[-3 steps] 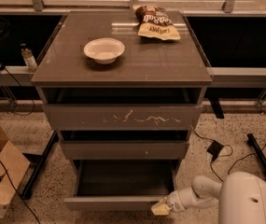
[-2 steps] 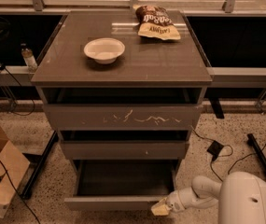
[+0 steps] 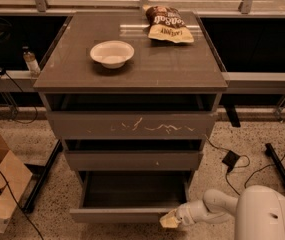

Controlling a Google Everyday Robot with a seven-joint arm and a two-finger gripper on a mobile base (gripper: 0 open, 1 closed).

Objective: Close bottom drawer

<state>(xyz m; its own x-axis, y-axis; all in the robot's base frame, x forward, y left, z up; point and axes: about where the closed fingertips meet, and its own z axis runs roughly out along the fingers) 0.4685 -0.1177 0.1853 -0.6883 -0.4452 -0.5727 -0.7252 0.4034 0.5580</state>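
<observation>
Three drawers in the bench (image 3: 72,79); the bottom drawer (image 3: 122,215), lowest, stands pulled out. On top: one bowl (image 3: 112,53), one snack bag (image 3: 168,24). The arm (image 3: 217,205) lies low and outstretched, claw (image 3: 169,220) at the bottom drawer's front right corner; its grip state cannot be told.

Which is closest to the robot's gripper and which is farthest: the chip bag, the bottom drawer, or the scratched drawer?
Starting from the gripper, low down at the front right:
1. bottom drawer, right beside it, down by the floor.
2. scratched drawer, higher up, just under the cabinet top.
3. chip bag, at the back of the cabinet top.
</observation>
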